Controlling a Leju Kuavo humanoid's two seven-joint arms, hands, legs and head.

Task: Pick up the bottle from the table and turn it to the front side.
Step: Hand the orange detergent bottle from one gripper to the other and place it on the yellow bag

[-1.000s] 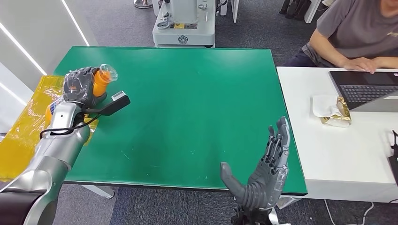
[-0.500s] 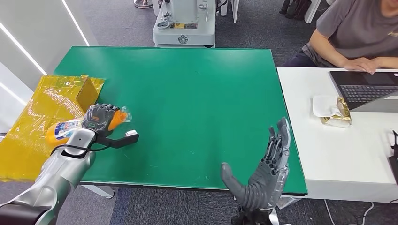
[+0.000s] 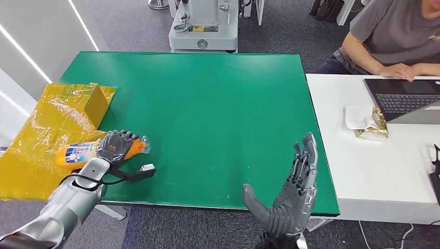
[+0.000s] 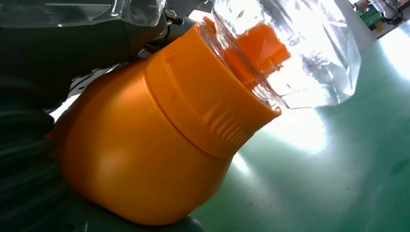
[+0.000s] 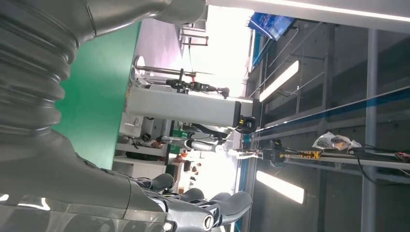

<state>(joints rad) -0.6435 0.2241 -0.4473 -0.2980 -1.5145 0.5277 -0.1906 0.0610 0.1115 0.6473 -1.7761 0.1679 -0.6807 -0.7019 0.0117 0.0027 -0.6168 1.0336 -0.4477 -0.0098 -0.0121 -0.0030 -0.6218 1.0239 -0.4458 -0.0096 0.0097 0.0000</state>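
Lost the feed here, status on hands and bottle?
Left robot hand grips orange bottle, lying sideways at table's left edge. Right robot hand open, empty. Nothing blocking.

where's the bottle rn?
Head view: the orange bottle lies on its side at the green table's near-left edge, gripped by the left hand, partly over the yellow bag.

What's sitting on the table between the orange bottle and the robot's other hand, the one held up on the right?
Nothing. In the head view, only bare green table stretches from the bottle, gripped by the left hand, to the raised right hand.
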